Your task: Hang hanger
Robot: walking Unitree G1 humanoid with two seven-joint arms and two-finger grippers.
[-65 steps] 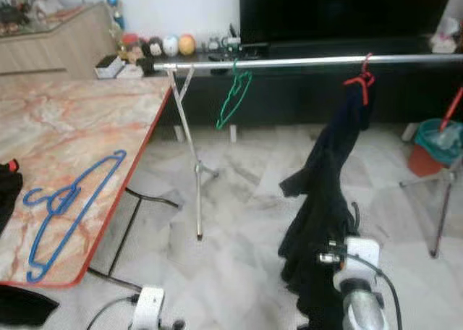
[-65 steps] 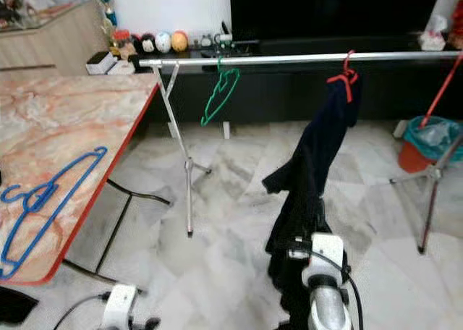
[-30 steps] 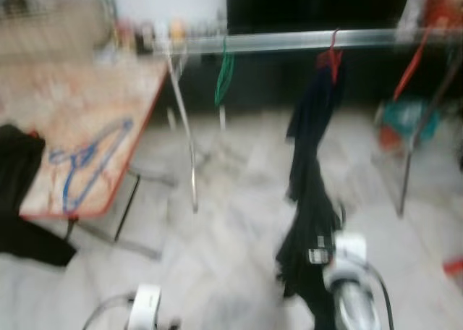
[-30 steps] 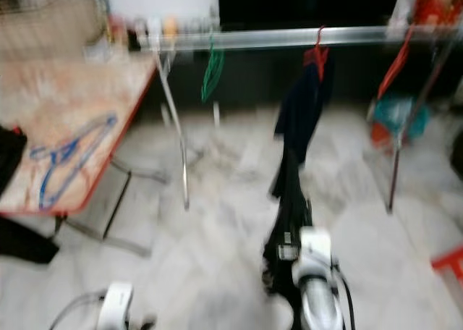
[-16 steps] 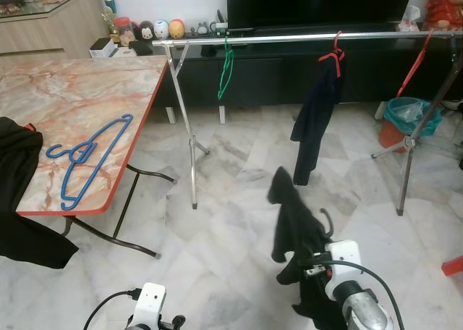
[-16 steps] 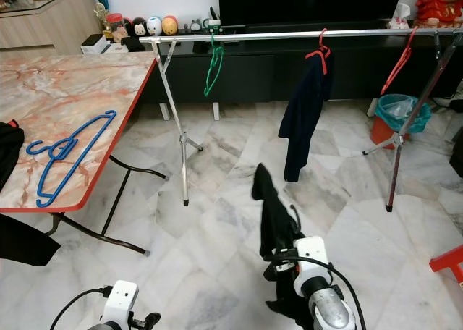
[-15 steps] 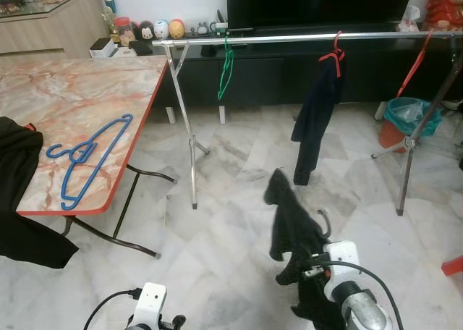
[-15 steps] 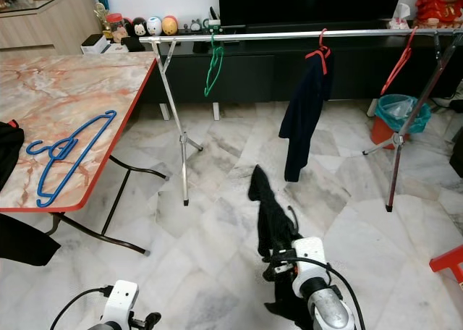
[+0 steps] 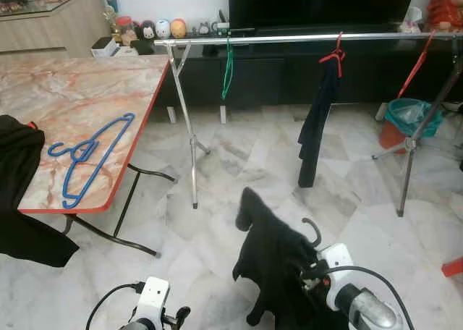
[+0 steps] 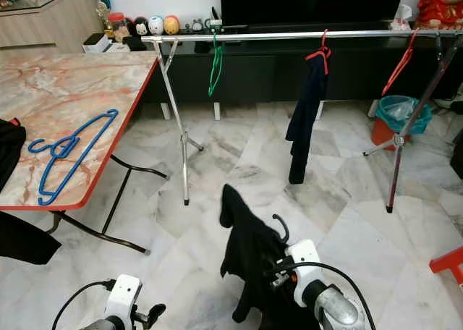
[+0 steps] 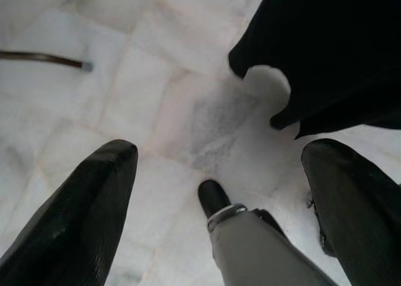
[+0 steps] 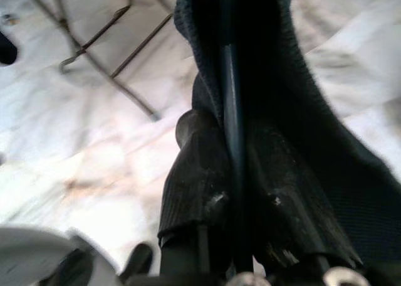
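Note:
My right gripper [image 12: 229, 148] is shut on the thin bar of a black hanger [image 12: 227, 79] that carries a black garment [image 9: 271, 261]. It is held low over the floor at the bottom right, and the hanger's hook [image 9: 312, 229] pokes up beside the wrist. A silver rail [image 9: 304, 37] runs across the far side. On it hang a green hanger [image 9: 227, 66], a red hanger with a dark garment [image 9: 318, 120] and another red hanger [image 9: 423, 55]. My left gripper [image 11: 219, 149] hangs open over the tiles at the bottom left.
A marble-topped table [image 9: 101, 91] stands at the left with a blue hanger [image 9: 87, 156] and a black cloth [image 9: 14, 163] on it. The rail's legs [image 9: 189, 149] stand on the tiled floor. A teal bin [image 9: 409, 116] is at the right, beyond it a dark TV cabinet.
The camera has pulled back from the rail, so the rail now looks farther off. In the last half second the held garment has swung left and spread out lower.

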